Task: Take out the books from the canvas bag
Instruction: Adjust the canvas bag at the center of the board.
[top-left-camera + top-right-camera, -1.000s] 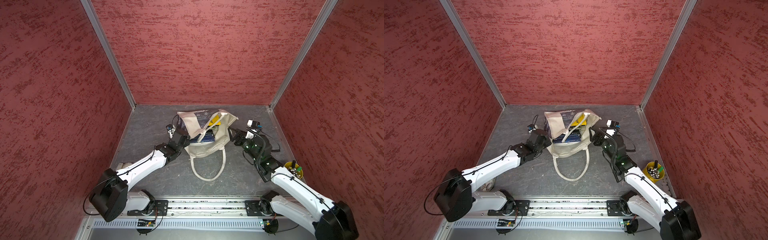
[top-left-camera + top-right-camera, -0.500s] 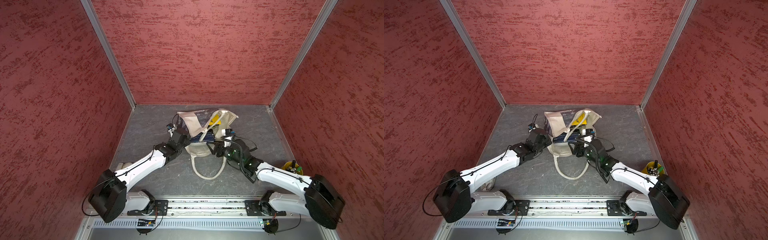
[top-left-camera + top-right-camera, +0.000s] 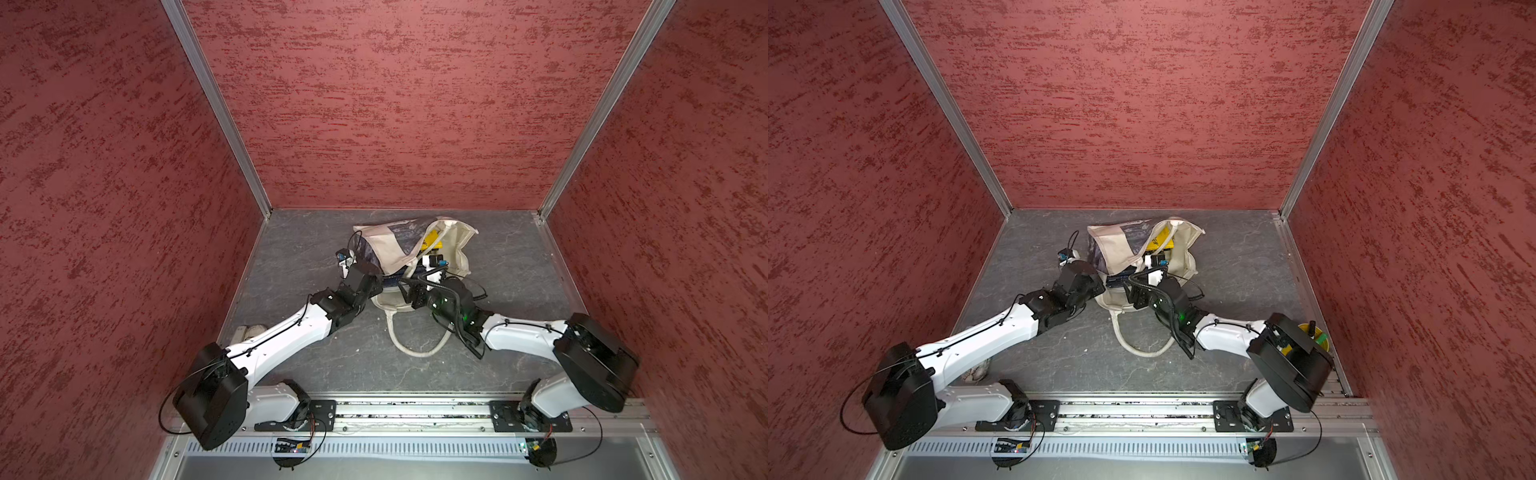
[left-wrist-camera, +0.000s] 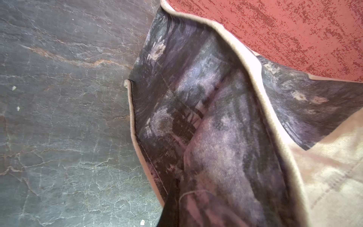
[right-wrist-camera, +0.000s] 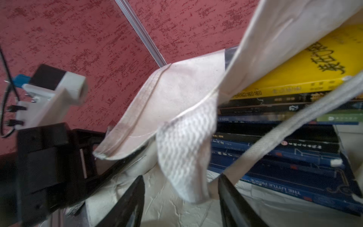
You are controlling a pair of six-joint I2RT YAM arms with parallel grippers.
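The cream canvas bag (image 3: 395,245) (image 3: 1117,245) lies at the back middle of the floor with its mouth toward the arms. My left gripper (image 3: 368,268) (image 4: 176,206) is shut on the bag's printed left edge (image 4: 206,118) and holds it raised. At the mouth my right gripper (image 3: 406,284) (image 5: 180,198) stands open, a folded handle strap (image 5: 186,157) hanging between its fingers (image 5: 229,196). Inside lie stacked books: a yellow one (image 5: 304,70) (image 3: 1158,241) on top, dark ones under it, and a navy one (image 5: 294,188) lowest.
The bag's other handle loop (image 3: 415,349) lies on the grey floor toward the front rail. A small yellow bucket (image 3: 1316,336) stands at the right wall behind the right arm's elbow. A crumpled pale thing (image 3: 249,332) lies by the left wall. Red walls close three sides.
My right arm has swung from the bag's right side round to the front of its mouth, and its jaws have narrowed. The left gripper has kept its hold on the bag's edge.
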